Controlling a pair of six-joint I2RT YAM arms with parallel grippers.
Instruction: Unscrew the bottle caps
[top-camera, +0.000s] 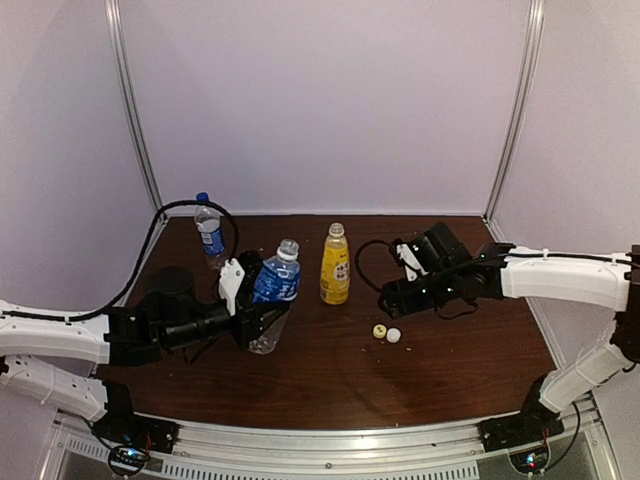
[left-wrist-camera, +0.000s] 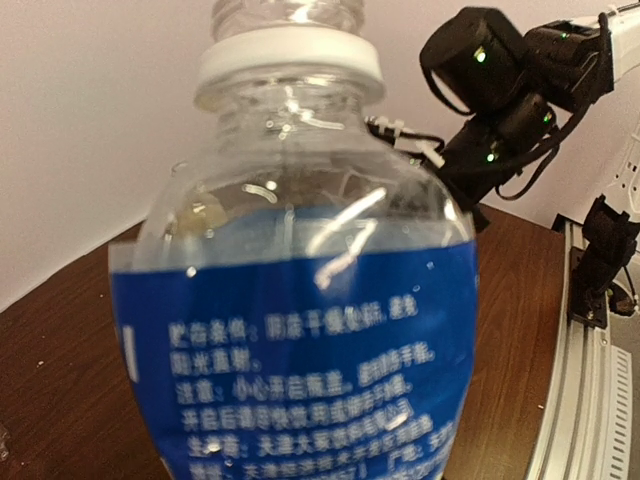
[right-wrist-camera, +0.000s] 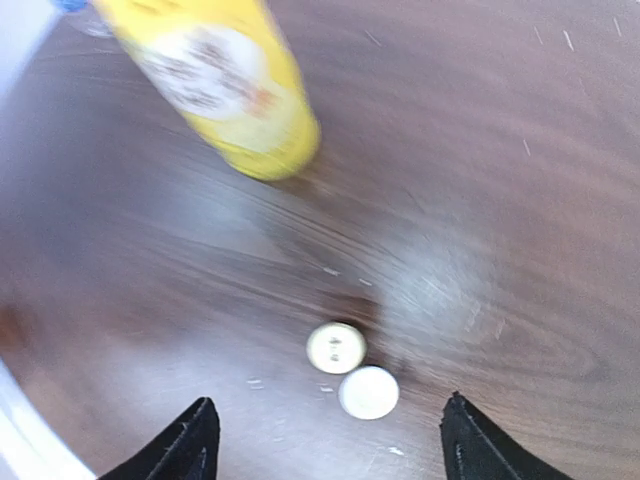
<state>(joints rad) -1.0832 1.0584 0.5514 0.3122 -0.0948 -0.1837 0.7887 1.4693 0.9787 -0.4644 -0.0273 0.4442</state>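
White cap (top-camera: 393, 336) off (by yellow cap (top-camera: 379, 331)); left gripper (top-camera: 258, 312) clamps bottle (top-camera: 278, 280), right gripper (right-wrist-camera: 325, 435) gapes; we want blue cap (top-camera: 203, 198) next

White arm links (top-camera: 560, 278) w/ blk joints (top-camera: 445, 288), blk right gripper (right-wrist-camera: 330, 403), looped blk cable (top-camera: 157, 218), green LEDs (left-wrist-camera: 480, 55).

A clear bottle (left-wrist-camera: 300, 300) fills most of the view, very close. It has a blue label (left-wrist-camera: 300, 370) with white writing and a white ring (left-wrist-camera: 288, 62) round its neck. Behind it on the right, a black arm (left-wrist-camera: 500, 95) with small green lights hangs over the brown table (left-wrist-camera: 55, 400). A grey rail (left-wrist-camera: 592, 420) runs down the right edge.
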